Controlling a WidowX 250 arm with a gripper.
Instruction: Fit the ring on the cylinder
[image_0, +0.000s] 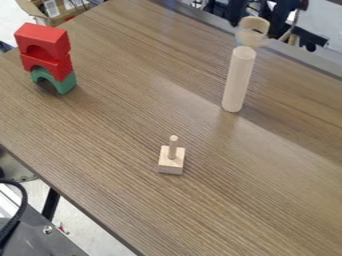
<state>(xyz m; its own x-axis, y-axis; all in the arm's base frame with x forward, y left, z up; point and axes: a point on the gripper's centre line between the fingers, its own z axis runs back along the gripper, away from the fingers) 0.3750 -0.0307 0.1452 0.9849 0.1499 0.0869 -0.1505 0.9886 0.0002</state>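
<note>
One pale ring (251, 36), behind the upright cylinder (238, 80) near the far edge of the bench (107, 130), looks light, stiff and perhaps slippery, best pinched by its wall; how wide the gripper is, I cannot tell.

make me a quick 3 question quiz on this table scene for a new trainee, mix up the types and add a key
1. Multiple choice: what colour is the lowest block in the stack?
a) red
b) green
c) blue

2. True or false: the ring is off the cylinder.

3. Short answer: what rises from the small wooden base?

Key: 1 b; 2 true; 3 a peg
</note>
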